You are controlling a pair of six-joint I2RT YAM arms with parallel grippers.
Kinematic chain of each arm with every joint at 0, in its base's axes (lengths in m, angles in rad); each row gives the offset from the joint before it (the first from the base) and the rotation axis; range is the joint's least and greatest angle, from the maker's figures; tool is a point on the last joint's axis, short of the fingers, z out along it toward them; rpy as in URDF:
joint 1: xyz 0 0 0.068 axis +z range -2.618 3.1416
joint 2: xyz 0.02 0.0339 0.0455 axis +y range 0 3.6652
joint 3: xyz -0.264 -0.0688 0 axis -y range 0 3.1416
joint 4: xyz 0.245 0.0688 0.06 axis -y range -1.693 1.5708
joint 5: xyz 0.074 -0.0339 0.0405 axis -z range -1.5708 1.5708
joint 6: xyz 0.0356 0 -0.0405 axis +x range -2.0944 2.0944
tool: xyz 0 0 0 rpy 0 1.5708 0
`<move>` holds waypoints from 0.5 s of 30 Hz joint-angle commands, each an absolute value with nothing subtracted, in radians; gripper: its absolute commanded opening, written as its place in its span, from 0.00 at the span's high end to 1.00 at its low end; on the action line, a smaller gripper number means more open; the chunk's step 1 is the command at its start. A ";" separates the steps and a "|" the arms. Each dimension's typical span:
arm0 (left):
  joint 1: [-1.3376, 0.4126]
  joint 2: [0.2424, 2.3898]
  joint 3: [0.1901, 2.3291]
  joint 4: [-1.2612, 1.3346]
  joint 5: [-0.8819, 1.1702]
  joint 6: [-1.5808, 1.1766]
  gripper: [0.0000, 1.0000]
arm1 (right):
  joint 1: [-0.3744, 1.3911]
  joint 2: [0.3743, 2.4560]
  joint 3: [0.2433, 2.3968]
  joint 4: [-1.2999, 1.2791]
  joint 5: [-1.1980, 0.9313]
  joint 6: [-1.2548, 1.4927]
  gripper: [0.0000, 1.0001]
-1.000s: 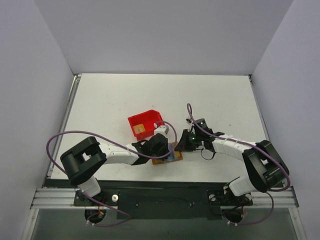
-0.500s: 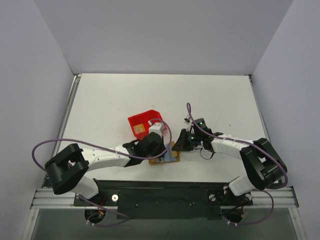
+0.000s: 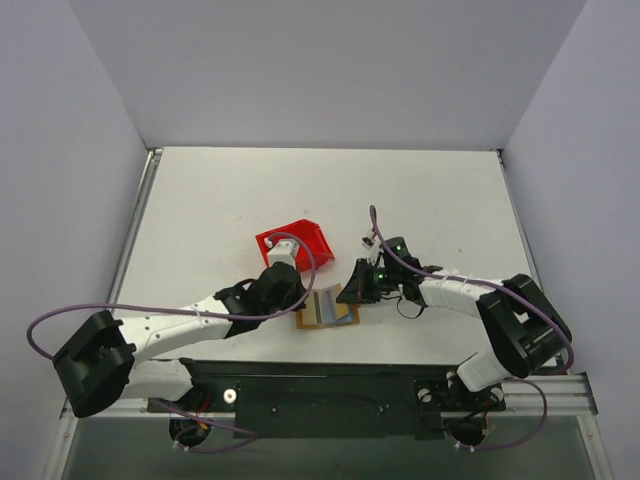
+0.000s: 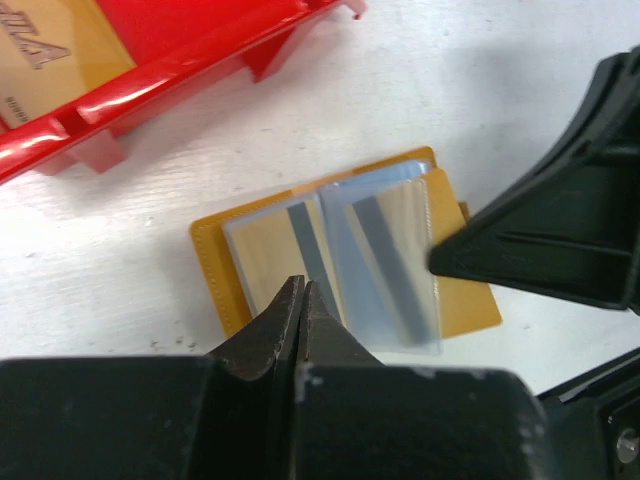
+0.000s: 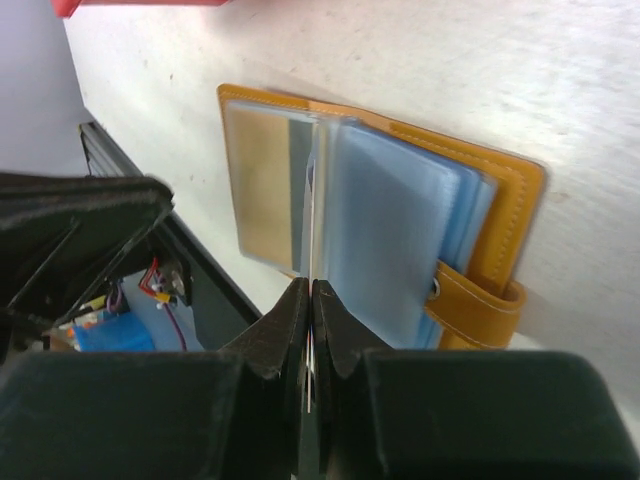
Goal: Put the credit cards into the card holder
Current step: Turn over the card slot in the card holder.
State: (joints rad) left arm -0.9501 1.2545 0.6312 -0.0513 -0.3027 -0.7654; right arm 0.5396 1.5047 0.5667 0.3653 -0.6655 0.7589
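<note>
The card holder lies open near the table's front edge, its orange cover under clear blue sleeves. One tan credit card with a grey stripe sits in the left sleeve. Another credit card lies in the red bin. My right gripper is shut on a thin sleeve page seen edge-on and holds it upright; whether a card is inside it does not show. My left gripper is shut with nothing in it, its tips over the near edge of the left sleeve. In the top view my left gripper and right gripper flank the holder.
The red bin stands just behind the holder, with my left wrist partly over it. Right in front of the holder runs the table's front edge with its black rail. White tabletop stretches behind and to the right.
My left arm has swung out to the left and its gripper has drawn back off the holder, uncovering the open sleeves. The right gripper has stayed at the holder's right side.
</note>
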 commanded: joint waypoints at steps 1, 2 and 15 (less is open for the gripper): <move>-0.919 1.200 0.612 -0.095 -0.327 -0.765 1.00 | 0.587 1.525 0.632 0.400 -0.727 0.747 1.00; -0.911 1.192 0.609 -0.098 -0.325 -0.765 1.00 | 0.597 1.529 0.640 0.394 -0.726 0.742 1.00; -0.885 1.172 0.560 -0.121 -0.318 -0.773 1.00 | 0.676 1.646 0.719 0.380 -0.686 0.744 1.00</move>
State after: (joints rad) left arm -0.8909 1.1942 0.5743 -0.1104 -0.3103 -0.7654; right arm 0.6636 1.6192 0.6739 0.3710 -0.6884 0.7582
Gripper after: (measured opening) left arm 0.026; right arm 0.004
